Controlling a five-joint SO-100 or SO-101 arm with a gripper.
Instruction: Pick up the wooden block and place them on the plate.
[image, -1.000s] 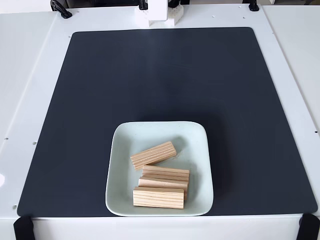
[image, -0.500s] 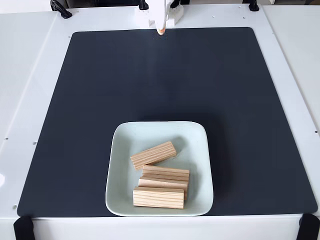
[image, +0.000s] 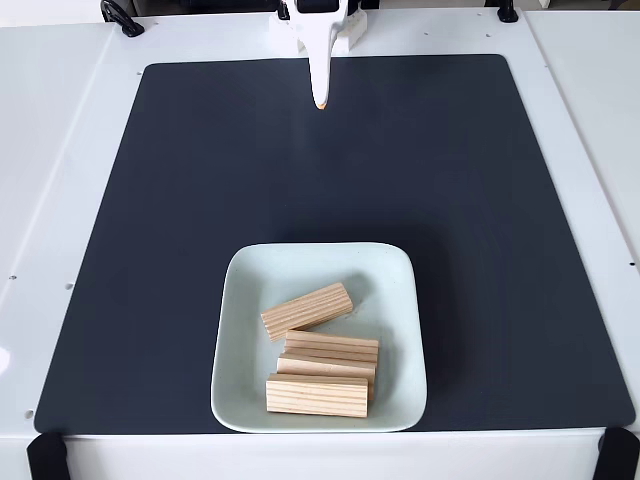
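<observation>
Four wooden blocks (image: 320, 355) lie inside the plate (image: 245, 300), so the task looks done; gripper (image: 320, 100) hangs far beyond the plate, jaws apparently together, empty.

The white gripper (image: 320, 98) now reaches farther out from the far edge, over the dark mat (image: 180, 200).

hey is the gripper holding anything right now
Nothing is held: the gripper hangs bare over the mat's far edge, and the wooden blocks lie on the plate.
</observation>
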